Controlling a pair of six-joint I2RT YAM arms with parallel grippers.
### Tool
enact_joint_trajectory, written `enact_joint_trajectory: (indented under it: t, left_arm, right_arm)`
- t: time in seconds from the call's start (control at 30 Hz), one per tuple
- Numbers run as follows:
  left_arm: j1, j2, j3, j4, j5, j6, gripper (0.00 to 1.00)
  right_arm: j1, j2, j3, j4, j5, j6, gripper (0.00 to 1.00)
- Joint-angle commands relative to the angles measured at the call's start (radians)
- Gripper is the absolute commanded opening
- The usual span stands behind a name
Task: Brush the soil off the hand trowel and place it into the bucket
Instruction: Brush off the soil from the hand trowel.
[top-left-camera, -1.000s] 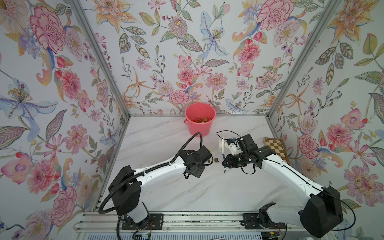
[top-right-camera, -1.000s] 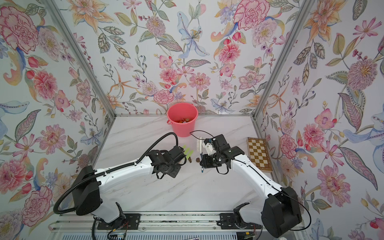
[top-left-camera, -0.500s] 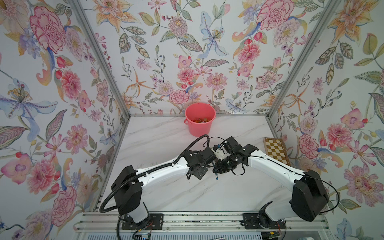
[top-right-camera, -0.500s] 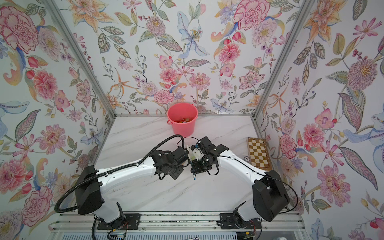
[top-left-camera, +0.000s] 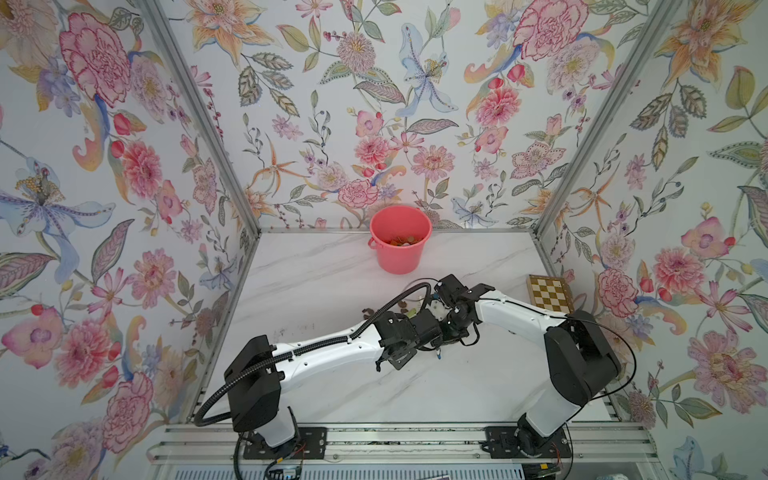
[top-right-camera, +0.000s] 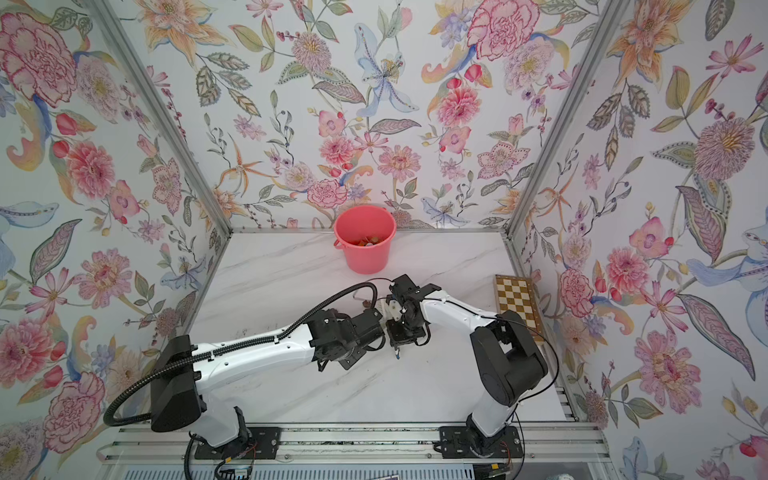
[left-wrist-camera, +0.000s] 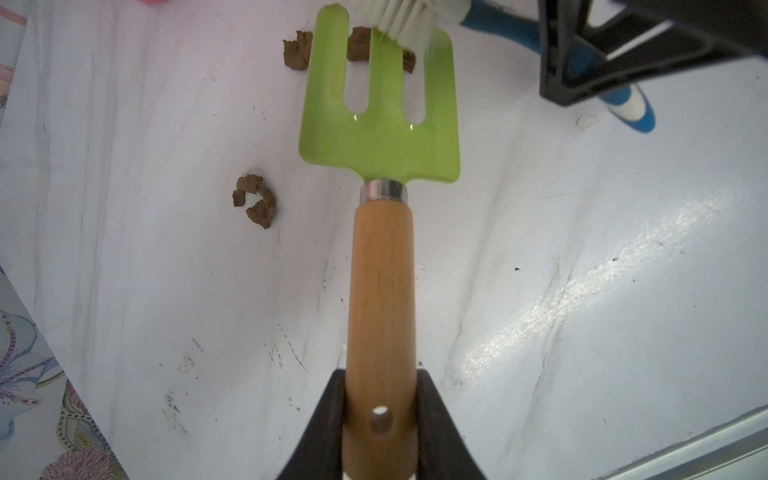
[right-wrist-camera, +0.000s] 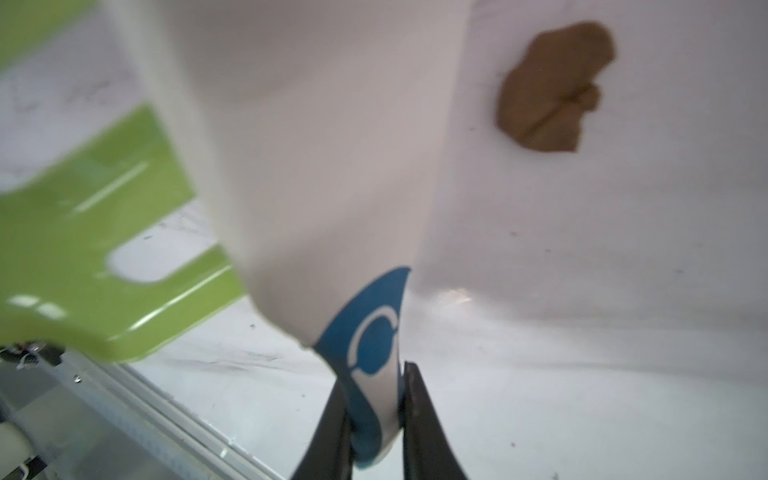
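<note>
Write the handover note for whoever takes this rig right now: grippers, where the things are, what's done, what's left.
Left gripper: shut on the hand trowel, at its wooden handle; green forked head over the table.
Right gripper: shut on the brush, at its blue-and-white handle; bristles on the tine tips.
Soil: brown lumps lie on the table beside the head; its visible face looks clean.
Bucket: upright at the table's back, apart from both arms.
Left to do: finish brushing, then put the trowel into the bucket.
</note>
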Motion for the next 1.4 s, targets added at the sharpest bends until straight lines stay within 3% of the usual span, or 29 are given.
enact_joint_trajectory:
  t: [0.0,0.17,0.33,0.43,0.7,1.0,1.17,1.37]
  left_arm:
    - [-0.008,-0.087,0.021,-0.022,-0.062,-0.018,0.00]
    - [-0.009,-0.095,0.012,-0.047,-0.080,-0.035,0.00]
    - [-0.009,-0.085,0.035,-0.041,-0.093,-0.025,0.00]
    - [-0.009,-0.080,0.060,-0.045,-0.113,-0.017,0.00]
    - [-0.018,-0.090,0.087,-0.060,-0.136,-0.009,0.00]
    - [-0.096,-0.013,0.186,-0.139,-0.191,-0.008,0.00]
    - [-0.118,0.004,0.268,-0.222,-0.206,-0.030,0.00]
    - [-0.107,-0.045,0.261,-0.211,-0.171,-0.089,0.00]
  right_arm:
    - [-0.058,-0.004,0.013,-0.036,0.094,0.010,0.00]
    - [-0.066,-0.121,0.038,-0.078,0.069,0.002,0.01]
    - [0.043,-0.223,0.023,-0.099,-0.011,0.029,0.02]
    - [0.119,-0.229,0.017,-0.102,-0.028,0.046,0.02]
    - [0.205,-0.160,0.048,-0.099,-0.021,0.037,0.02]
    - [0.126,0.061,0.170,-0.095,0.152,-0.031,0.01]
    - [0.062,0.125,0.221,-0.085,0.165,-0.055,0.00]
    - [-0.050,0.083,0.239,-0.082,0.132,-0.045,0.00]
